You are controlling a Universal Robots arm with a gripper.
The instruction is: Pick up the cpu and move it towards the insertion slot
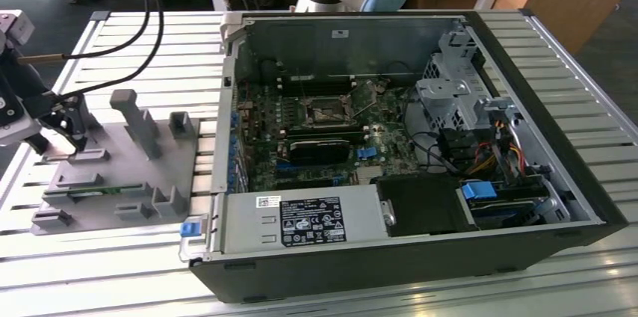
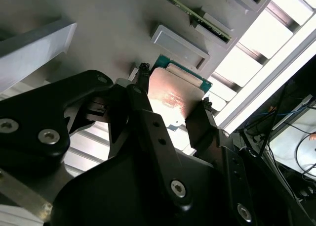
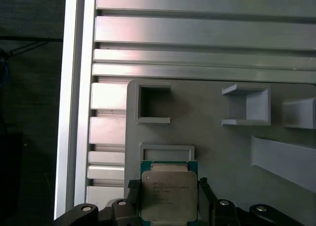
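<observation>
Black fingers (image 3: pixel 134 190) of the gripper (image 3: pixel 169 192) stood at two opposite edges of the cpu (image 3: pixel 169 199) in the first wrist view, closed in against it so that the chip sat clamped between them with its silver-grey metal top facing up and a green rim showing around it. In the second wrist view the cpu (image 2: pixel 173 95) again lay between the two fingertips, its lid catching a reddish glare. The chip was over the grey plastic fixture (image 3: pixel 222 152), just beside a shallow rectangular frame moulded into it; whether it rested on the fixture or was lifted off it could not be told. In the exterior view the gripper (image 1: pixel 62 134) hung low over the fixture (image 1: pixel 130 175) at the exterior view's left, on the slatted aluminium table (image 1: pixel 558 55). The insertion slot (image 1: pixel 327 112) lay well apart from it, on the motherboard (image 1: pixel 261 167) inside the open computer case (image 1: pixel 399 272) toward the exterior view's right.
</observation>
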